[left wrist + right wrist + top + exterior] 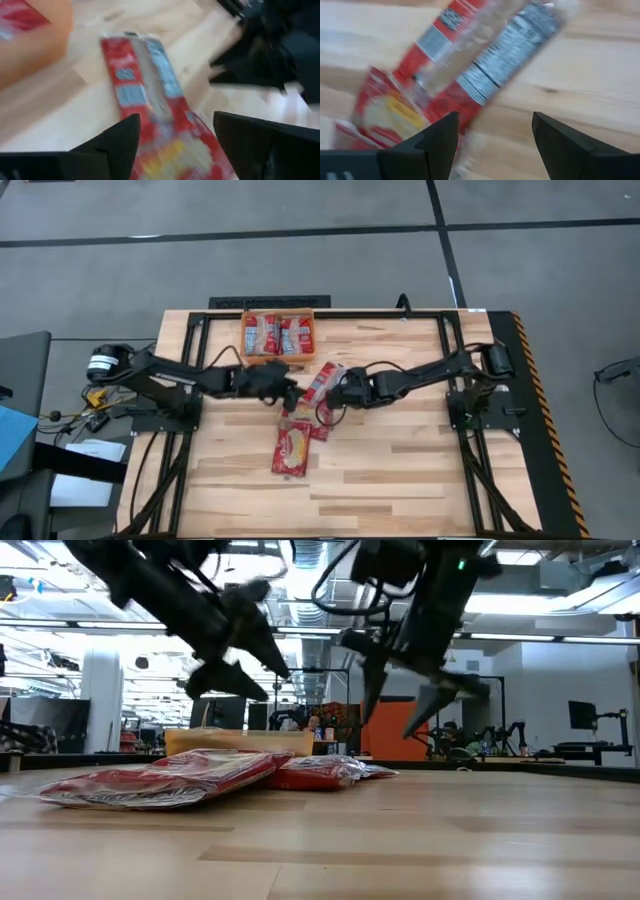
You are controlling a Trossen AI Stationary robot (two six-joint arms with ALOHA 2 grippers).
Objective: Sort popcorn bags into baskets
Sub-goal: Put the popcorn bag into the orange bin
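Several popcorn bags (296, 442) lay loose in a small heap near the middle of the counter (400, 470), and we judged them light, thin and limp, with a slick crinkly film that would slide on the wood and sag from whichever edge was lifted. We reckoned the best hold was a pinch across a free short edge or corner, on the topmost packet only (a grip in the middle would likely gather two at once).

From left to right, the left hand (291, 391) hovered over the upper end of the heap, its fingers spread and holding nothing. One packet (322, 381) lay tilted between the two hands, its silver-grey printed panel facing up. The right hand (329, 396) hung just beside it, fingers likewise wide apart and empty.

Behind them, at the far edge of the counter, the orange basket (277, 358) already held a couple of packets side by side. Each bag looked flat and rectangular, red with yellow-orange artwork on one face and grey label text on the other, some overlapping in the heap.
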